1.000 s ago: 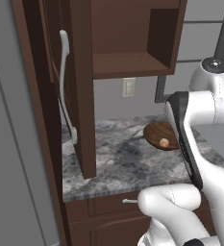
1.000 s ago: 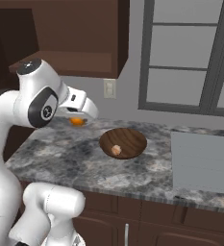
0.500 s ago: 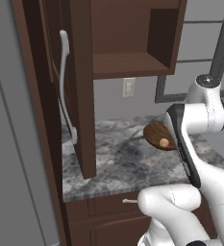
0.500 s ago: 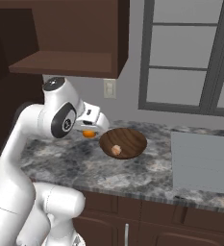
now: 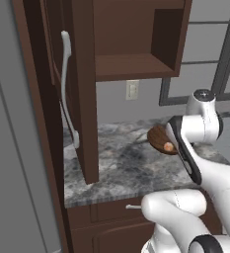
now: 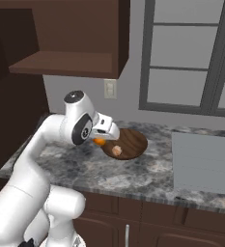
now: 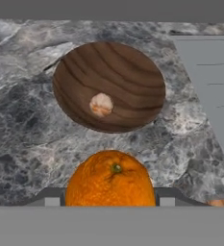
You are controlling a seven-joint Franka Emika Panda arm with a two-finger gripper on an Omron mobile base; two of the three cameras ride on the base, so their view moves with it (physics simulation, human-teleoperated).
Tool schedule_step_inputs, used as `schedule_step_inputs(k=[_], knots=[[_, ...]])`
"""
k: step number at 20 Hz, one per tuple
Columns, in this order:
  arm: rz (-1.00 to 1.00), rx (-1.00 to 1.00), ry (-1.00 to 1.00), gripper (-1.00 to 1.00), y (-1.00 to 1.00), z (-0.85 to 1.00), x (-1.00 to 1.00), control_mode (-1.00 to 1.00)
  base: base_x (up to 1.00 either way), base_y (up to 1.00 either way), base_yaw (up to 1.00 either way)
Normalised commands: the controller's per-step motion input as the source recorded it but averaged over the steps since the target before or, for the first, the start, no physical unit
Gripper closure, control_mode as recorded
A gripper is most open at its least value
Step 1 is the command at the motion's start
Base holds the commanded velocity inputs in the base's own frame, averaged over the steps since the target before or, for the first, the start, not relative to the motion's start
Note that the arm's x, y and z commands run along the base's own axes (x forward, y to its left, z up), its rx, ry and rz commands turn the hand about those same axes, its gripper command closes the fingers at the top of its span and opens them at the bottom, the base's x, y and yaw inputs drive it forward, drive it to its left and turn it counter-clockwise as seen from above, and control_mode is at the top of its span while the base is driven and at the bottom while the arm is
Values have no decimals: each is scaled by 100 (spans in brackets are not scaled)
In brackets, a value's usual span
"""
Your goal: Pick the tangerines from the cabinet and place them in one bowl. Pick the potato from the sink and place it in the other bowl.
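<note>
Tangerine point(image 7: 109, 178) sits pinched in the gripper point(image 6: 104, 136) just short of the wooden bowl point(image 7: 108, 86), so carry it over the rim, clear of the potato point(image 7: 101, 104), before letting go.

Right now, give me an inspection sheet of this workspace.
Surface: grey marbled counter, grey sink recessed at its right.
Job's things: tangerine held in the gripper, short of the wooden bowl; a small pale tan lump, possibly the potato, lies in that bowl; cabinet open, its visible shelf bare.
Clutter: nothing seen.
Grippers: gripper above the counter at the bowl's near-left edge, jaws shut on the tangerine.
Cables: nothing seen.
Surroundings: wall outlet, window, lower drawers.
</note>
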Motion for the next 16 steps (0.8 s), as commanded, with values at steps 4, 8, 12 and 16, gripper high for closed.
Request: schedule_step_inputs(k=[4, 8, 12, 16], knots=[[0, 1, 5, 100, -15, -44, 62, -100, 0, 0, 0], [0, 6, 5, 100, -30, -25, 60, -100, 0, 0, 0], [0, 6, 5, 100, -26, -22, 56, -100, 0, 0, 0], [0, 1, 5, 100, -12, -41, 44, -100, 0, 0, 0]])
